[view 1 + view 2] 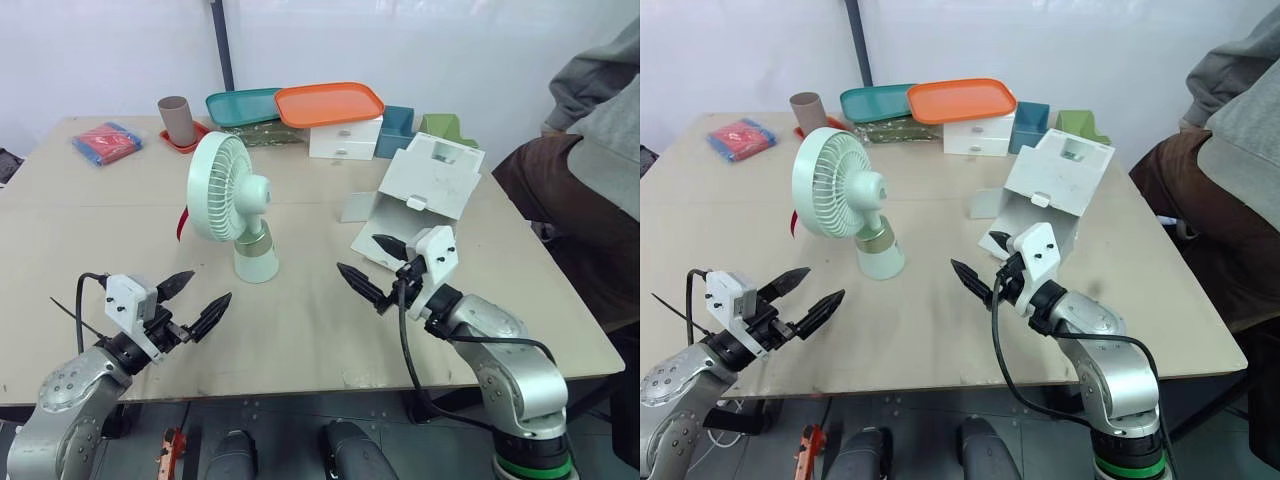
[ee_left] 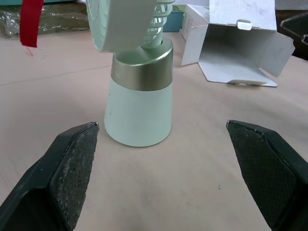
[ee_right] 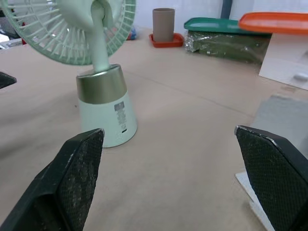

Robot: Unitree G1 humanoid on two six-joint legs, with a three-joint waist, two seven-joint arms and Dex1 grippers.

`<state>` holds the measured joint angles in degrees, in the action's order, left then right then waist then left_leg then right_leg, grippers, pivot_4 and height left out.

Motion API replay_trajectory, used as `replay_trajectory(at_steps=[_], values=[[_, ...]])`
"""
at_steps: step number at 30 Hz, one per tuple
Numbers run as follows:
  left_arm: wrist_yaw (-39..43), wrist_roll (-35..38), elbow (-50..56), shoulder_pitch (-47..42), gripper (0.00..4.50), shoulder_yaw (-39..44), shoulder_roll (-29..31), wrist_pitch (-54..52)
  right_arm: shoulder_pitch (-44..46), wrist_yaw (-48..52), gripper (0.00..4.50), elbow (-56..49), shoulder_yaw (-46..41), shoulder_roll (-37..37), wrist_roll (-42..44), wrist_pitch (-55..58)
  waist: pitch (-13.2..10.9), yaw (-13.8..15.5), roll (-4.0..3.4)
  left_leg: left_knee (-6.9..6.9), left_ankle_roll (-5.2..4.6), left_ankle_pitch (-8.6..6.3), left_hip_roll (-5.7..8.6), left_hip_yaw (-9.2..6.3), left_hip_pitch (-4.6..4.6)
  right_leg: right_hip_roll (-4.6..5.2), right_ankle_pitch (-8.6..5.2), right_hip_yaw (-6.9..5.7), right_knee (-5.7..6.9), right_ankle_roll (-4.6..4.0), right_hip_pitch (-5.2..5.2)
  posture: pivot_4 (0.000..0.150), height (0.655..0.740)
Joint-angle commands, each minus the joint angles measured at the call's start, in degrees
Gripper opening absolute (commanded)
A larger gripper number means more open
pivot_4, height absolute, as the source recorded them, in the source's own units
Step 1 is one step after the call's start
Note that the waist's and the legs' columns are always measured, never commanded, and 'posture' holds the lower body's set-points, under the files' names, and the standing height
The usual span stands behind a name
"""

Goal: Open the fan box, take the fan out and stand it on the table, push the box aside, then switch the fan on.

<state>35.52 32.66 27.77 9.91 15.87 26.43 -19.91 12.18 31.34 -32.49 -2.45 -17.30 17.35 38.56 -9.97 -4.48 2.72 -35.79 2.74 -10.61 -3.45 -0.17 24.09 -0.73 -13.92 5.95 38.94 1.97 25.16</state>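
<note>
One fan (image 1: 232, 205), out of its box, upright near the middle of the desk (image 1: 300, 335).
Fan box (image 1: 425, 185) open toward the right edge (flaps splayed), apart from the fan. Left gripper (image 1: 211, 284) spread wide, empty, over the front-left corner; right gripper (image 1: 357, 252) equally wide, empty, just in front of the box.

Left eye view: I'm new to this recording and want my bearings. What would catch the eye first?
The pale green fan stands upright near the middle of the table. The white box sits to its right, a little further back, with its flaps open. Nearer the robot, the left gripper and right gripper hang open on either side of the fan.
</note>
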Motion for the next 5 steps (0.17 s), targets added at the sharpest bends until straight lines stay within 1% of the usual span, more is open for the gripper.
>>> replay_trajectory(at_steps=[1, 5], values=[[2.6, 2.0, -1.1, 0.0, 4.50, 3.1, 2.2, 1.0, -0.5, 4.2, 4.45, -1.9, 0.6, -4.3, 1.8, -2.9, 0.0, 0.0, 0.00, 0.02, 0.00, 0.00, 0.00, 0.00, 0.01, 0.00, -0.01, -0.01, 0.00, 0.00, 0.00, 0.150, 0.7400], [3.6, 2.2, -2.0, 1.0, 4.50, 4.2, 2.3, 1.7, -0.2, 4.3, 4.45, -0.6, 1.0, -4.9, 2.1, -4.2, 0.0, 0.0, 0.00, 0.12, 0.01, -0.01, 0.00, 0.00, 0.02, -0.01, -0.11, 0.00, -0.01, -0.01, 0.03, 0.150, 0.7400]])
